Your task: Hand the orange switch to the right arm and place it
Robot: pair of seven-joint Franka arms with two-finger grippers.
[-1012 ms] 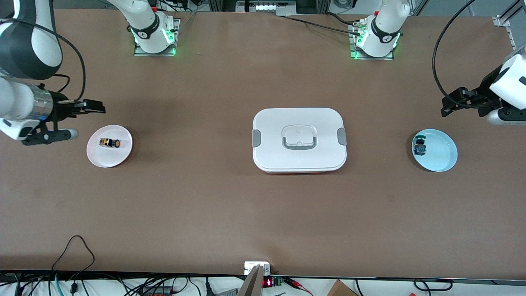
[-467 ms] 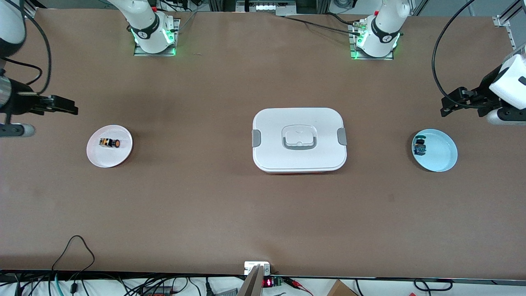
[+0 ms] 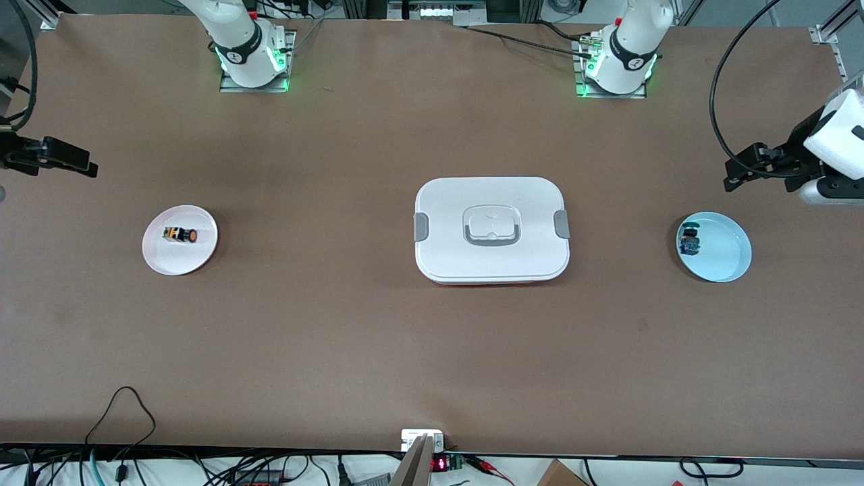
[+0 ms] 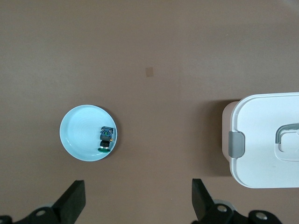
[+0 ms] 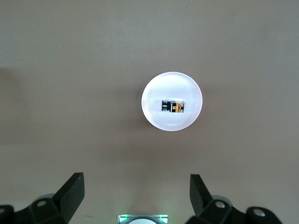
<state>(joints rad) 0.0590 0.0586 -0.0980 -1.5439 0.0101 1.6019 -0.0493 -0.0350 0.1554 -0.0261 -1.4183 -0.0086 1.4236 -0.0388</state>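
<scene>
Well, the orange switch (image 3: 180, 234) lies on its white plate (image 3: 202, 256) at nine o'clock from the lunch box (image 3: 491, 229), with the right gripper (image 3: 64, 159) and left gripper (image 3: 742, 170) both spread wide and empty, so the handover and placing are done.

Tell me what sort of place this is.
Likely a robotics lab bench: two arm bases bolted to a brown table, loose cables along its edge, and staged props, the orange switch on a white plate.

Brown table (image 3: 378, 351) bearing white plate (image 3: 164, 261), lidded white box (image 3: 491, 229), pale-blue plate (image 3: 725, 260).
</scene>
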